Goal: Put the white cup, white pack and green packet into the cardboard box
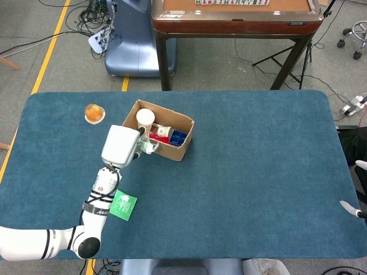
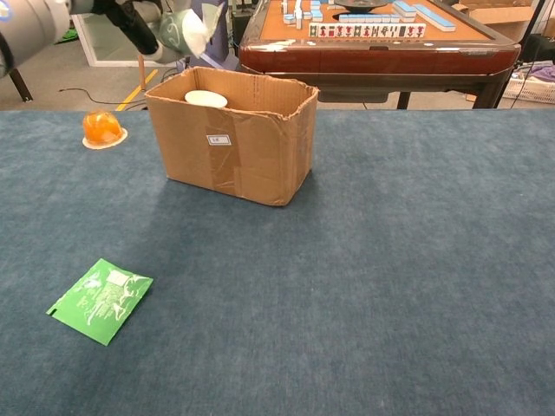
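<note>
My left hand is raised at the near left corner of the cardboard box and pinches the white pack. In the chest view this hand holds the pack high above the box, by its left rim. The white cup stands upright inside the box, and its rim shows there. The green packet lies flat on the blue cloth, also seen near the front left. Only a sliver of my right hand shows at the right edge.
An orange object on a small disc sits left of the box, also visible in the chest view. Red, blue and other small items lie inside the box. A wooden mahjong table stands behind the blue table.
</note>
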